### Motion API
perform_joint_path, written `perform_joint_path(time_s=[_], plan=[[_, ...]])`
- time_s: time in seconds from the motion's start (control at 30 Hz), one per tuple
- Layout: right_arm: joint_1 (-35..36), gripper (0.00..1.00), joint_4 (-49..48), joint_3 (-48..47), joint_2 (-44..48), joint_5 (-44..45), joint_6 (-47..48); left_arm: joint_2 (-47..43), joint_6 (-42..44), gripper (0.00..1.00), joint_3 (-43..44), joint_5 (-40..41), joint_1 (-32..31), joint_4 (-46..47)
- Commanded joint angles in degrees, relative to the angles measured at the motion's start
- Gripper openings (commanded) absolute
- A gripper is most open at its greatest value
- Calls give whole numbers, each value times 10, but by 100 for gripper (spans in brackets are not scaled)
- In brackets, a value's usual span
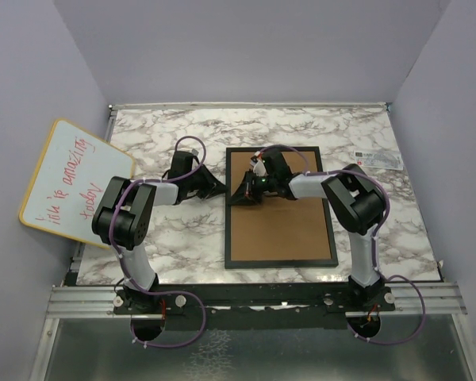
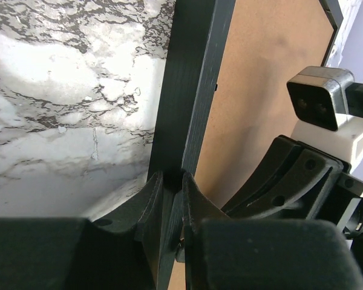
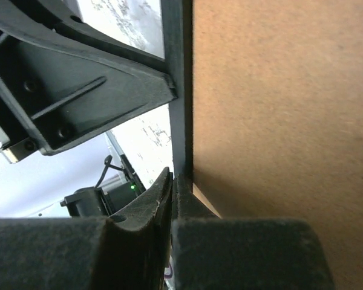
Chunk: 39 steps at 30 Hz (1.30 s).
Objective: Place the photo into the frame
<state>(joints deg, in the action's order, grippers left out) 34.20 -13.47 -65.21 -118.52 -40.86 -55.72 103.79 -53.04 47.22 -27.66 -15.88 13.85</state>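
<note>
A lab booth: lilac walls [image 1: 246,48] enclose a marble-patterned table [image 1: 182,230] with aluminium rail [image 1: 87,300].

The top external camera looks down from above and behind the arm bases [image 1: 143,300] at the picture's bottom edge, taking in the whole marble table [image 1: 166,135]. Both wrist cameras sit very close, each looking along the left rail of the frame [image 2: 193,90], which runs up mid-picture. All three views share that rail and the brown backing board [image 3: 278,121].
</note>
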Motion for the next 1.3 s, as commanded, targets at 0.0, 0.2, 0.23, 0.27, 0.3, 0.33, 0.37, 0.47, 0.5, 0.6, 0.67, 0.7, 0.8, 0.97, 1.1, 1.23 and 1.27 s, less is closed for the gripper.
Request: perform_joint_path(time_s=[0.0, 0.2, 0.23, 0.27, 0.3, 0.33, 0.37, 0.47, 0.5, 0.6, 0.67, 0.7, 0.8, 0.97, 1.1, 1.23, 1.27], plan=[[4, 5, 45, -12, -18, 25, 23, 41, 30, 0, -22, 23, -15, -104], [3, 5, 56, -15, -28, 45, 23, 40, 33, 0, -25, 23, -15, -105], [3, 5, 58, -14, -28, 49, 22, 40, 33, 0, -26, 24, -15, -104], [3, 5, 60, -13, -27, 54, 22, 39, 34, 0, -27, 24, -15, -104], [3, 5, 63, -11, -27, 59, 22, 39, 34, 0, -28, 25, -15, -104], [3, 5, 69, -10, -27, 64, 22, 39, 35, 0, -28, 25, -15, -104], [3, 5, 76, -8, -26, 71, 24, 39, 35, 0, -29, 26, -15, -104], [2, 4, 88, 1, -23, 89, 25, 39, 36, 0, -29, 28, -15, -105], [1, 4, 91, 5, -23, 97, 23, 39, 37, 0, -29, 28, -15, -106], [-7, 4, 86, 17, -22, 105, 21, 40, 43, 0, -28, 33, -14, -114], [-11, 4, 86, 18, -22, 111, 20, 41, 47, 0, -28, 36, -13, -118], [-12, 4, 88, 20, -22, 114, 20, 42, 49, 0, -28, 38, -12, -120], [-14, 3, 91, 23, -21, 119, 19, 44, 51, 0, -28, 42, -8, -124], [-20, 3, 86, 48, -11, 128, 17, 49, 53, 0, -26, 43, -4, -130], [-27, 3, 73, 62, -6, 128, 11, 52, 57, 0, -24, 46, -2, -136], [-28, 3, 69, 68, -4, 135, 3, 55, 61, 0, -22, 48, 0, -138], [-29, 3, 67, 71, -2, 138, 0, 55, 62, 0, -22, 50, 1, -138]])
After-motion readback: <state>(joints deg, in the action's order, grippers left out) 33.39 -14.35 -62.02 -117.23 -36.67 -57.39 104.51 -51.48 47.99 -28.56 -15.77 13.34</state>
